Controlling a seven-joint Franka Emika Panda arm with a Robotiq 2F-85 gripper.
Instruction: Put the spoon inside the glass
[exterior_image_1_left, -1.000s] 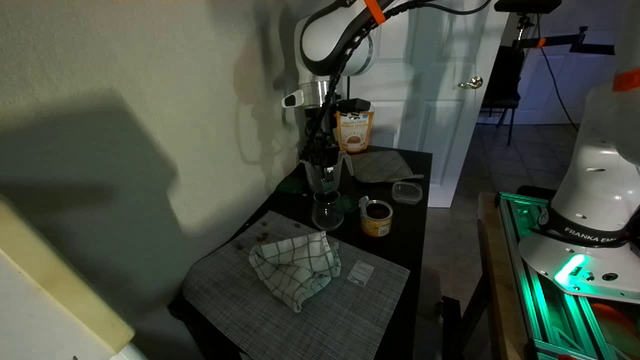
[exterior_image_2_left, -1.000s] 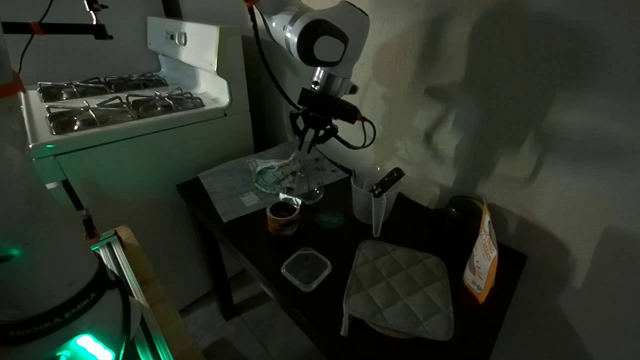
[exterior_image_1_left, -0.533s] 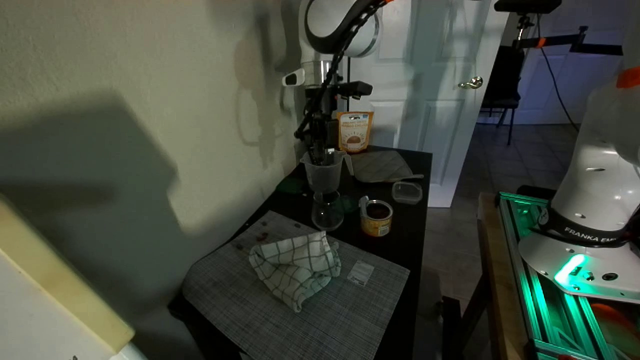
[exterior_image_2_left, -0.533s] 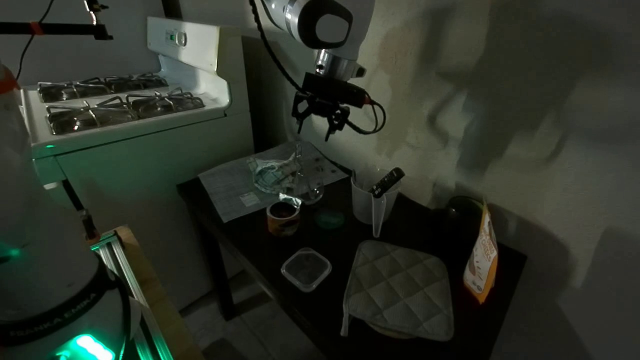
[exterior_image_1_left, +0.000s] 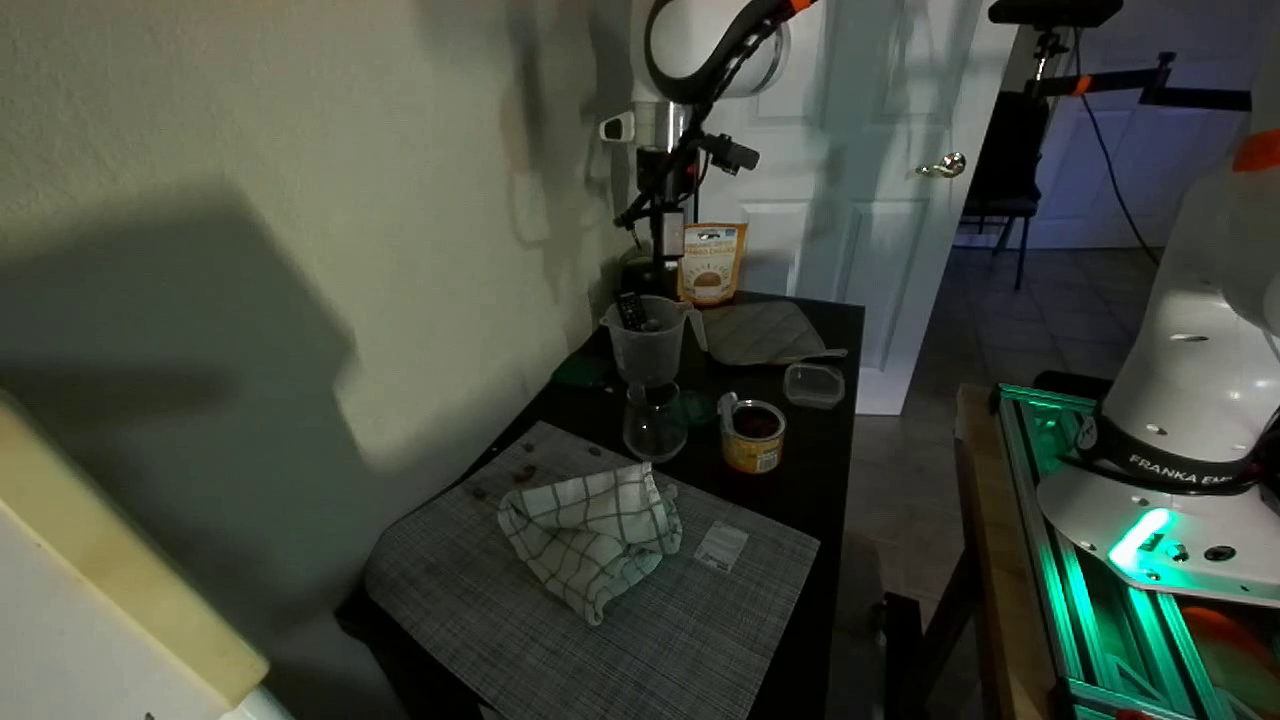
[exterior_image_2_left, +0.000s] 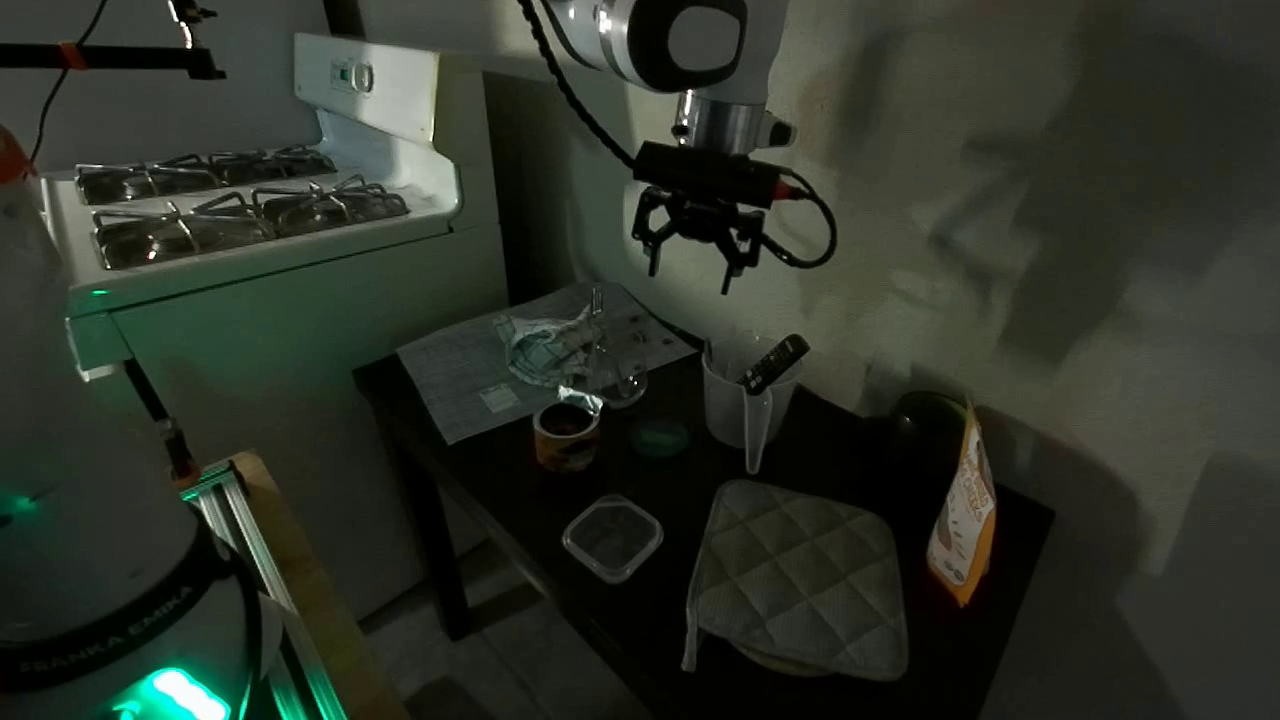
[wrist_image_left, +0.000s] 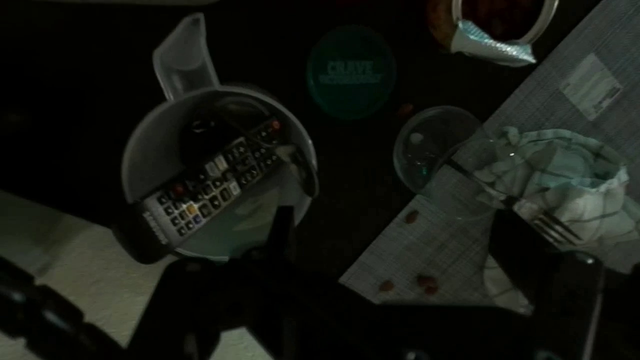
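the task's spoon (wrist_image_left: 522, 207) leans in the glass (exterior_image_1_left: 656, 430), handle down, its head jutting past the rim on the side nearer the cloth (exterior_image_1_left: 595, 540). the pincer (exterior_image_2_left: 689, 281) hangs well above the glass, off toward the jug (exterior_image_2_left: 724, 405), fingers spread with nothing between them, so the placing looks done.

the likeliest trouble would come from a low sweep across the glass: a finger could hook the jutting head and pull the glass over on the bench (exterior_image_2_left: 680, 488). a descent on the jug side of the glass could snag the remote (exterior_image_2_left: 773, 365).

the wrist view alone shows tines, so the spoon looks to be a fork; in both exterior views its head is too small to tell. those views show the pincer's height over the glass, which the wrist view cannot.
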